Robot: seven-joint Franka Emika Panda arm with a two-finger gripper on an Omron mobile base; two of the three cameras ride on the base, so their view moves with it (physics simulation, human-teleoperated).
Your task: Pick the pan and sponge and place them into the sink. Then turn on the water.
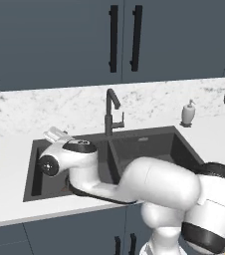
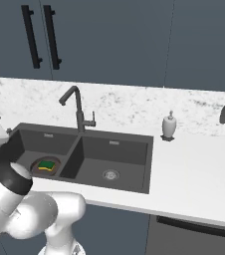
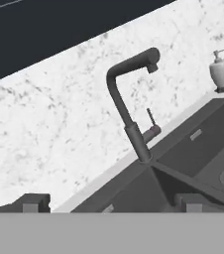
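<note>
green-and-yellow sponge (image 2: 47,165), dark-brown pan (image 2: 45,167), dark-grey sink (image 2: 129,147), white speckled marble backsplash (image 2: 129,107).

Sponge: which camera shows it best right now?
The right base view: the sponge lies on the pan in the sink's left basin, unobstructed. In the left base view the arm covers that basin's floor. The hand view looks at the faucet instead.

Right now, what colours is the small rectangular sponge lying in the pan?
Green on top with a yellow layer beneath; the right base view shows it best.
</note>
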